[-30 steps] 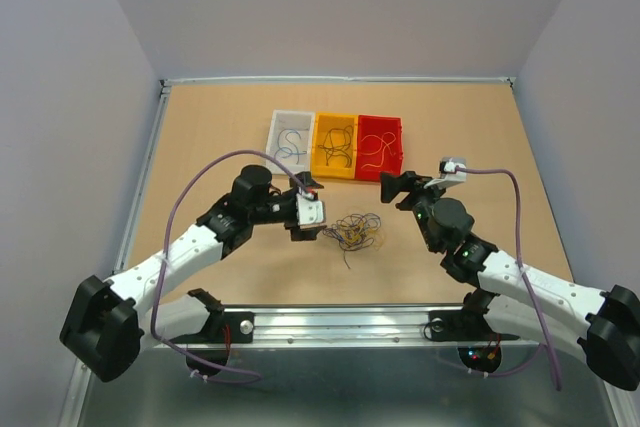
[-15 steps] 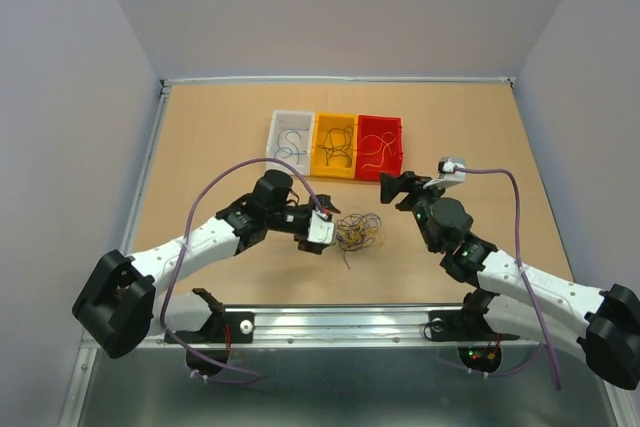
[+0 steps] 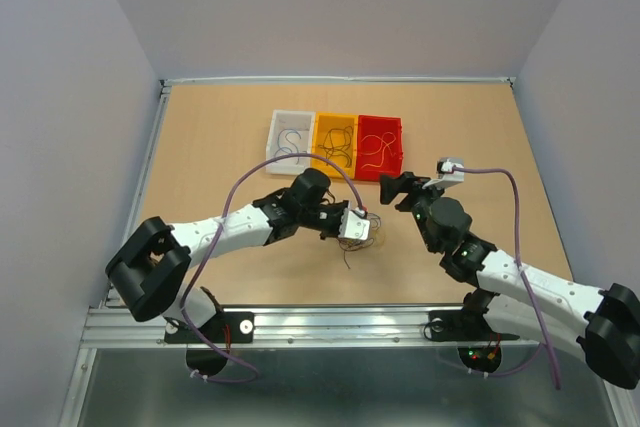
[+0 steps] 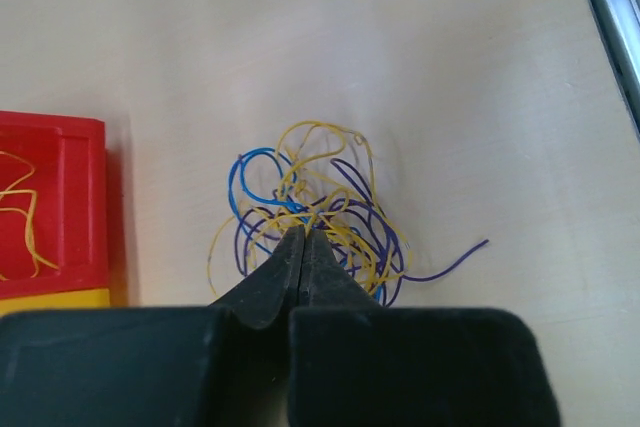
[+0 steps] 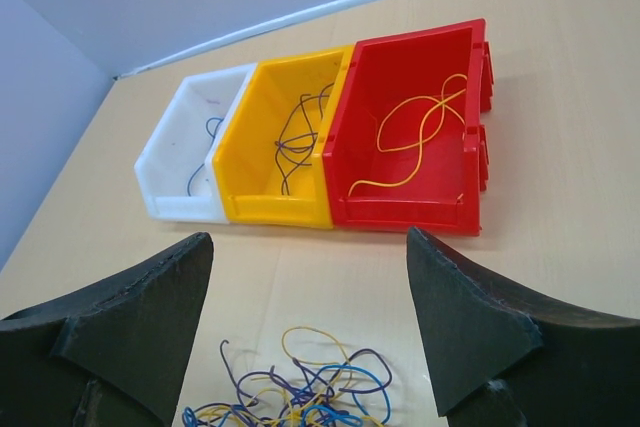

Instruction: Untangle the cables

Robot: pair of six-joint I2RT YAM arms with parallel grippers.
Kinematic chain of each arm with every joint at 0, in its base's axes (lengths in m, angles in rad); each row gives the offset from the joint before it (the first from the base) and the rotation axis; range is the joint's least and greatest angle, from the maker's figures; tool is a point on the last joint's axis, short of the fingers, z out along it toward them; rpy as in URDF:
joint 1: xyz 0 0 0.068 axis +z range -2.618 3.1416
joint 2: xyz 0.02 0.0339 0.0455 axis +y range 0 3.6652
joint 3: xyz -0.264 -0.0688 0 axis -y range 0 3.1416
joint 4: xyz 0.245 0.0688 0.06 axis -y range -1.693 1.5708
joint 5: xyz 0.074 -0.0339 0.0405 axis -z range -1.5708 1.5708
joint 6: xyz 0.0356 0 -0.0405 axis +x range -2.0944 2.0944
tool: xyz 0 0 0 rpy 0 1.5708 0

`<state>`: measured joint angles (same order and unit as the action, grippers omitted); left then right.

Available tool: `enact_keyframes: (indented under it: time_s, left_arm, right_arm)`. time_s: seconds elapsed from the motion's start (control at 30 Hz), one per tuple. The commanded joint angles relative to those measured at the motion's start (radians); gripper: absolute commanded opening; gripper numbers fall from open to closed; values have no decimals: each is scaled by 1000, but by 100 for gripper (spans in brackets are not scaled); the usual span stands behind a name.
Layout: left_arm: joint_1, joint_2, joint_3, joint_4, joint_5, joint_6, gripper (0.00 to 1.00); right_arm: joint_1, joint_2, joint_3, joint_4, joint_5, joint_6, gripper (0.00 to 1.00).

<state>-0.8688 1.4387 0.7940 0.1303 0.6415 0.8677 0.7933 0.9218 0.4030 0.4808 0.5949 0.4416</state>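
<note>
The cables (image 4: 330, 197) lie in one loose tangle of blue, yellow and dark purple strands on the tan table; in the right wrist view the cables (image 5: 300, 392) sit low between the fingers. My left gripper (image 4: 303, 234) is shut, its tips buried in the near side of the tangle where yellow strands meet. From above, the left gripper (image 3: 365, 225) covers most of the heap. My right gripper (image 3: 392, 189) hovers open just right of the heap, facing the bins, with nothing between its fingers (image 5: 130, 327).
Three bins stand in a row behind the tangle: a white bin (image 5: 175, 202) with a blue wire, a yellow bin (image 5: 270, 209) with dark wires, and a red bin (image 5: 400, 215) with a yellow wire. The red bin's corner (image 4: 60, 132) is behind the heap.
The left arm has swung right from beside the tangle onto it, and its jaws have gone from open to shut. The right arm has not moved.
</note>
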Motion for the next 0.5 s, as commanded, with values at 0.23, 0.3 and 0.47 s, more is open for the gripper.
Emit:
enact_keyframes:
  time_s: [0.23, 0.3, 0.47]
  left_arm:
    - [-1, -181, 297, -129, -55, -70, 0]
    - [-1, -172, 376, -214, -55, -78, 0]
    - [-2, -130, 640, -332, -66, -139, 0]
  right_arm:
    - [3, -221, -95, 257, -261, -139, 83]
    - [3, -257, -102, 292, -341, -162, 83]
    - [4, -293, -101, 309, -509, -198, 83]
